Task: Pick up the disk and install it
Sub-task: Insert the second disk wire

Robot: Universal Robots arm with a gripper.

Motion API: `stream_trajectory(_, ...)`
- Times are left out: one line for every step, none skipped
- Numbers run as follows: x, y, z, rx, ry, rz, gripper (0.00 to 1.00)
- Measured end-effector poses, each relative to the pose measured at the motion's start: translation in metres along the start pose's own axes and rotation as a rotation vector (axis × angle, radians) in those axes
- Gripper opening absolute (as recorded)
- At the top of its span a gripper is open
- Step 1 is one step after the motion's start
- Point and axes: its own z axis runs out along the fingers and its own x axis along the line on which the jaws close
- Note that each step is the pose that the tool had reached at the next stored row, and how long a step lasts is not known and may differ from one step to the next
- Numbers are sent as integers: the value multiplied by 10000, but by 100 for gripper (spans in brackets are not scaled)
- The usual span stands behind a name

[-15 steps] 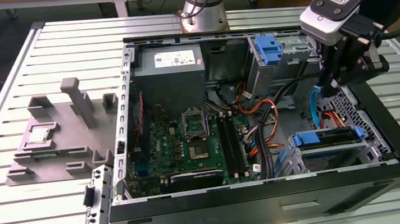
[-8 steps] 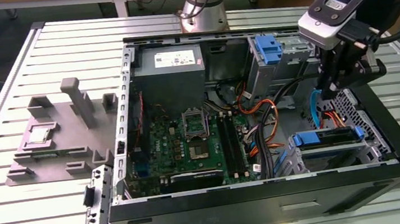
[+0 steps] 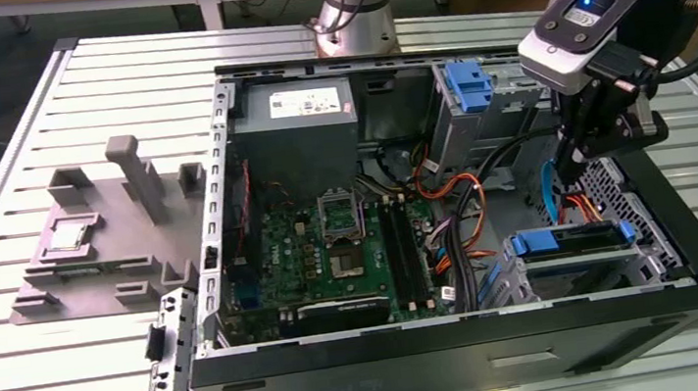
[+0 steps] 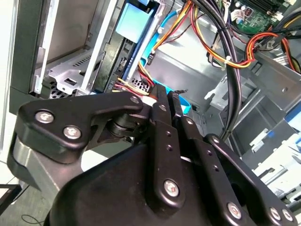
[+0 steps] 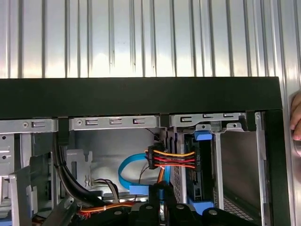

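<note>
We are seeing the disk sitting in the drive cage at about four o'clock inside the open computer case in the exterior view, its blue bracket facing up and its dark edge showing between the cage's metal walls. In the first wrist view the disk is standing on edge in its bay, with a bundle of red, yellow and black power wires reaching toward it and a blue data cable curling just beside. In the second wrist view the disk is showing its pale blue label beyond the black linkage.

We are hovering the gripper just above the disk, apart from it, at about three o'clock in the case. The jaws are looking closed together and holding something thin, likely a cable, the fingers nearly meeting at a narrow tip.

Further out, the motherboard is lying at the case's centre, the grey power supply at twelve o'clock, and a blue caddy at one o'clock. The case is resting on the slatted metal worktop, with a grey fixture block at nine o'clock.
</note>
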Motion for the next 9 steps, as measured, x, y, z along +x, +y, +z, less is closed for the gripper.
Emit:
stream_trajectory(1,0,4,-1,-15,-1,16)
stream_trajectory(1,0,7,-1,-25,-1,16)
stream_trajectory(1,0,9,-2,-34,-1,16)
stream_trajectory(1,0,9,-2,-41,-1,16)
stream_trajectory(1,0,9,-2,-42,-2,16)
stream_trajectory(0,0,11,-2,-40,-2,16)
stream_trajectory(-5,0,13,-3,-37,-1,16)
stream_trajectory(-11,0,13,-2,-39,-1,16)
stream_trajectory(-20,1,14,-3,-40,-2,16)
